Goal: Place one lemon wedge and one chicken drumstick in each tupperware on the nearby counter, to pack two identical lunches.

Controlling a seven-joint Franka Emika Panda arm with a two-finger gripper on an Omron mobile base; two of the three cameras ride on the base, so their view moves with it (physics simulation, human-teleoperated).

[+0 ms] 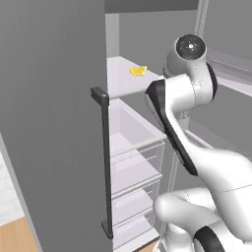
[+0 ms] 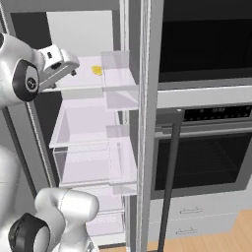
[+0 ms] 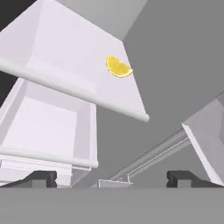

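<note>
A: Where's the lemon wedge (image 3: pixel 118 68) sitting relative to the hand?

B: Ahead of the gripper (image 3: pixel 112 178) and a bit above its line in the hand view, lying on a pale shelf (image 3: pixel 65 65) inside the open fridge, well back from the shelf's front lip. From the right base view the gripper (image 2: pixel 63 64) is at the shelf's edge, the wedge (image 2: pixel 97 70) farther in, not touched.

A: Is it carrying anything?

B: No. The fingers (image 3: pixel 40 178) stand wide apart with nothing between them.

A: So how far along is the packing?

B: By my reading, barely begun. This wedge hasn't been picked up, and no drumstick, tupperware or counter is in sight here. Below the shelf there's a drawer (image 3: pixel 48 127), which looks empty. Reaching in and closing on the wedge seems the step in hand; everything else is left.
</note>
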